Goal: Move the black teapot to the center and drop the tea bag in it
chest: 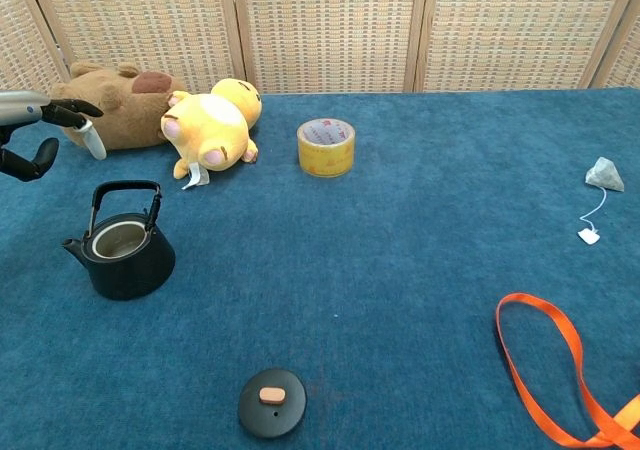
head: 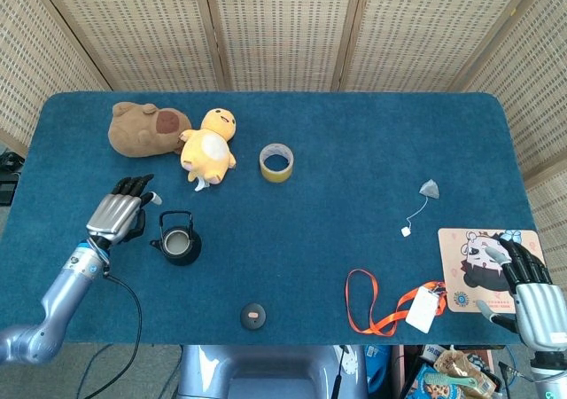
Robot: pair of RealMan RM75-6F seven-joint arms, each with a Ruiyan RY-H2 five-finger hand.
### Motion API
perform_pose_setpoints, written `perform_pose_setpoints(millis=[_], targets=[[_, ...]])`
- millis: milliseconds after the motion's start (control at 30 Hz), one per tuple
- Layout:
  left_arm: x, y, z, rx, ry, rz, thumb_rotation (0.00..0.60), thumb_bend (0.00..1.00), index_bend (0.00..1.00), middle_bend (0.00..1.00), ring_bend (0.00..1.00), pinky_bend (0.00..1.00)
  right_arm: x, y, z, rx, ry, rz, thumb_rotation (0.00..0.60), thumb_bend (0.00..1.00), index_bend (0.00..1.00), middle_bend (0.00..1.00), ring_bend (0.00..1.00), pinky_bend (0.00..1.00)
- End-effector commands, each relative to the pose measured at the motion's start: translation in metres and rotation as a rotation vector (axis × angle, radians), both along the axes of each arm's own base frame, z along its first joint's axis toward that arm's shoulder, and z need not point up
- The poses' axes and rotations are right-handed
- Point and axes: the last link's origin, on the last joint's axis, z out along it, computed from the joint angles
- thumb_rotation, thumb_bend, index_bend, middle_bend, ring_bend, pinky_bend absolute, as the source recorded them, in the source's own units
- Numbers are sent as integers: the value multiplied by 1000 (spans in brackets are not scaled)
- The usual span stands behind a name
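The black teapot point(head: 180, 240) point(chest: 122, 251) stands lidless on the left of the blue table, its handle upright. Its round black lid point(head: 253, 316) point(chest: 271, 401) lies near the front edge. The tea bag point(head: 429, 190) point(chest: 604, 174) rests far right with its string and tag trailing toward the front. My left hand point(head: 120, 214) point(chest: 40, 130) hovers just left of the teapot, fingers apart and holding nothing. My right hand point(head: 529, 293) is open at the front right corner, over a printed mat, far from the tea bag.
A brown plush point(head: 142, 129) and a yellow plush point(head: 209, 144) lie behind the teapot. A yellow tape roll point(head: 276, 162) sits near the middle back. An orange lanyard with a card point(head: 390, 310) lies front right, beside the printed mat point(head: 474, 262).
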Motion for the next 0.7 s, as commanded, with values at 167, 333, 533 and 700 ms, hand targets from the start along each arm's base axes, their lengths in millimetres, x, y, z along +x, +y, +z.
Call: perform_pose_setpoints(millis=[167, 333, 533, 700], targets=[[0, 8, -16, -36, 10, 30, 600, 837, 299, 0, 0, 0, -2, 1, 0, 1, -2, -9, 600, 152, 225, 166, 130, 210], [1, 13, -27, -54, -1, 48, 600, 838, 299, 0, 0, 0, -4, 1, 0, 0, 0, -15, 600, 151, 225, 166, 130, 210], [5, 17, -38, -76, -13, 51, 600, 837, 299, 0, 0, 0, -4, 1, 1, 1, 2, -20, 600, 152, 225, 166, 130, 210], [9, 17, -44, -103, -25, 50, 600, 838, 300, 0, 0, 0, -4, 2, 2, 0, 3, -24, 600, 151, 225, 166, 130, 209]])
